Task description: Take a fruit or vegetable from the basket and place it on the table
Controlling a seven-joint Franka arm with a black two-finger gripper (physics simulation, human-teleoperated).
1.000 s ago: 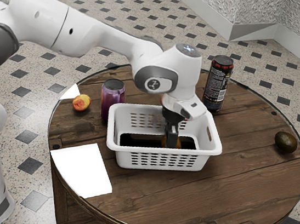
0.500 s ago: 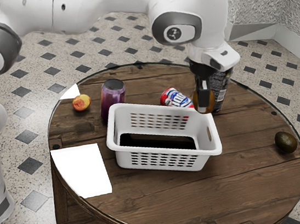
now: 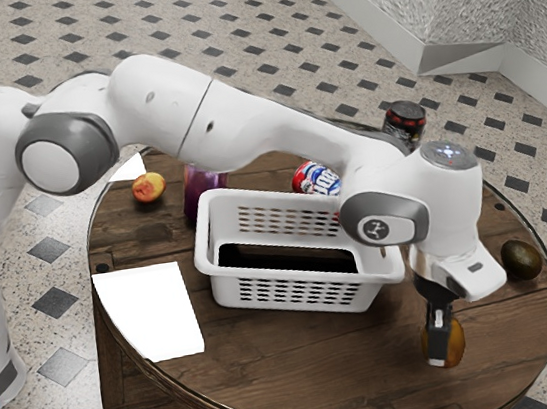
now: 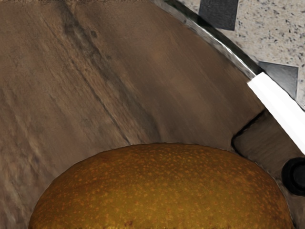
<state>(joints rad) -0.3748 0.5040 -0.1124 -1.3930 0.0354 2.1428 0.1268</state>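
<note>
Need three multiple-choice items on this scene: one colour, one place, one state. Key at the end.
1. Basket colour?
A. Blue
B. White
C. Green

2. Where is the dark egg-shaped fruit?
A. In the basket
B. On the floor
C. On the table

3. State of the gripper?
A. Shut on the orange-brown fruit
B. Open and empty
C. Shut on a can

1 B: rim and walls are white.
2 C: it sits near the tabletop's edge, toward the exterior view's right.
3 A: a finger lies against that fruit, large at the wrist view's lower edge.
</note>
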